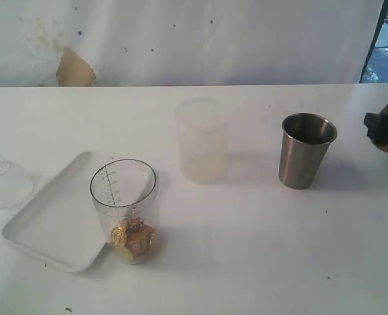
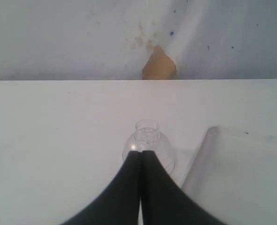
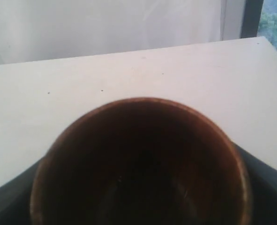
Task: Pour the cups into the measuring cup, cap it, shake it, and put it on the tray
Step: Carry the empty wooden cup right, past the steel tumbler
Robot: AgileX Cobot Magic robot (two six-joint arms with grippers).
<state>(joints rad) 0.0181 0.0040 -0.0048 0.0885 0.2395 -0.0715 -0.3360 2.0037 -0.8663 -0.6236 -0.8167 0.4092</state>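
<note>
Nearest to us in the exterior view, the measuring cup (image 1: 123, 210) stands upright and uncapped on the bench (image 1: 259, 249), with gold-wrapped pieces (image 1: 133, 240) lying in its bottom. It is just at the right-hand edge of the tray (image 1: 49, 223); we cannot tell whether the two touch. Left of the tray, a clear domed lid (image 1: 6, 180) rests on the bench.

In the left wrist view, the left end effector (image 2: 140, 153) has its fingers pressed together with nothing between them. Its tip is well short of that lid, and the tray's corner is beside it.

Farther back, a frosted cup (image 1: 201, 140) stands near the middle of the bench. The steel tumbler (image 1: 305, 149) stands upright to its right, well apart from it.

At the right edge, the right end effector (image 1: 382, 128) grips the brown cup (image 3: 138, 164). In the right wrist view, its dark fingers (image 3: 265, 180) flank the cup's sides, and the interior looks dark. We cannot make out any contents.

Behind the bench hangs a white wall (image 1: 213, 39) with a tan patch (image 1: 74, 69).
</note>
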